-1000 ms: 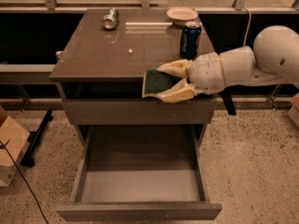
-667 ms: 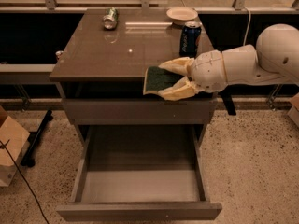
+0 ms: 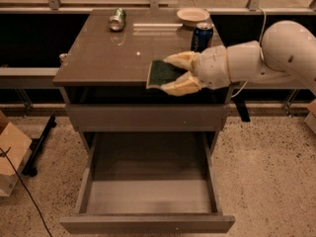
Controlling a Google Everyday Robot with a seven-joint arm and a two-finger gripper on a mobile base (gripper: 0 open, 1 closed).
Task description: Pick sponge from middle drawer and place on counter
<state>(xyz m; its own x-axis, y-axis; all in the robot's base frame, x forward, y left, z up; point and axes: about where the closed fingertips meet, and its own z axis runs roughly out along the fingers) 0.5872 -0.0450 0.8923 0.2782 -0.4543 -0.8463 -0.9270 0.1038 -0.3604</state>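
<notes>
My gripper point(image 3: 170, 74) reaches in from the right and is shut on the sponge point(image 3: 161, 73), whose dark green face shows between the two cream fingers point(image 3: 180, 60). The sponge hangs over the front edge of the glossy grey-brown counter point(image 3: 108, 58), just above its surface. The middle drawer point(image 3: 148, 196) is pulled out below, and its pale grey floor is bare.
A blue can point(image 3: 202, 36) stands on the counter just behind the gripper. A white bowl point(image 3: 193, 16) sits at the back right and a silver can point(image 3: 117, 19) lies at the back left. A cardboard box point(image 3: 10, 152) stands on the speckled floor at the left.
The gripper has carried the sponge a little farther back over the counter's edge.
</notes>
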